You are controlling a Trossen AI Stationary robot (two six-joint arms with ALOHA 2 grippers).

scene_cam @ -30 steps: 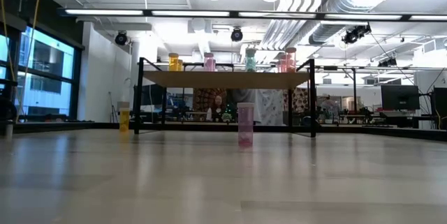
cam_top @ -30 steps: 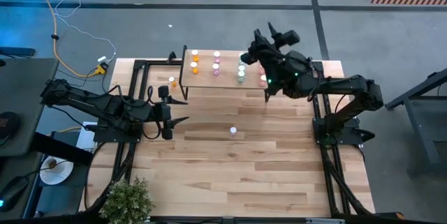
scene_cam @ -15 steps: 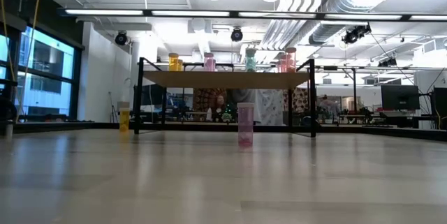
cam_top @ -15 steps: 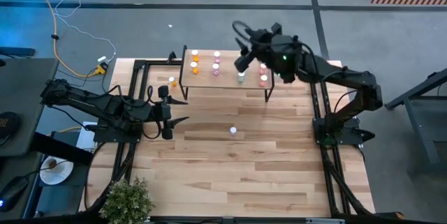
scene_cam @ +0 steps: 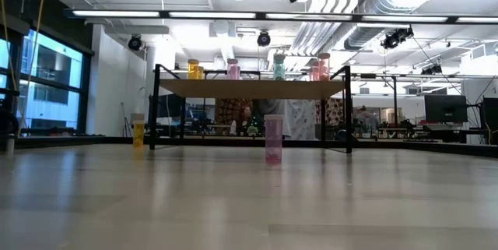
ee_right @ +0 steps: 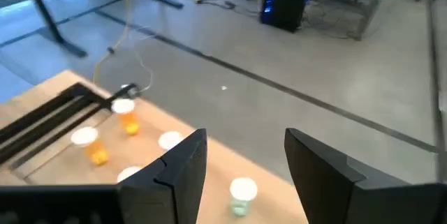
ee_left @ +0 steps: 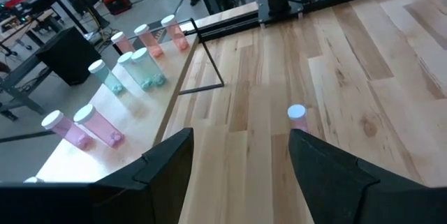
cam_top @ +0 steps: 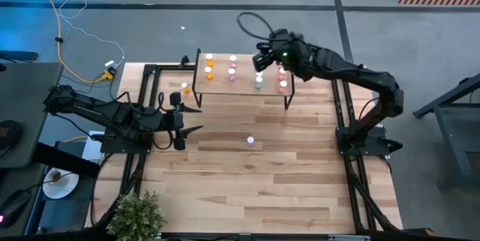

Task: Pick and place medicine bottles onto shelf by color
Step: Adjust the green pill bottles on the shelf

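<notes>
Right gripper (cam_top: pixel 259 58) hovers above far side of small light-wood shelf on black legs (cam_top: pixel 244 91), fingers apart, empty. Next you likely stay over shelf and go down to teal bottles there; pink white-capped bottle (cam_top: pixel 250 141) stands upright mid-table. Orange white-capped bottle (cam_top: pixel 185 89) stands on table near shelf's left end. Left gripper (cam_top: pixel 196 120) parked at table's left edge, spread, empty.

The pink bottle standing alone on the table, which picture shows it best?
The low view: the pink bottle stands close and upright in front of the shelf. The high view shows only its white cap. The left wrist view shows it small. The right wrist view misses it.
</notes>
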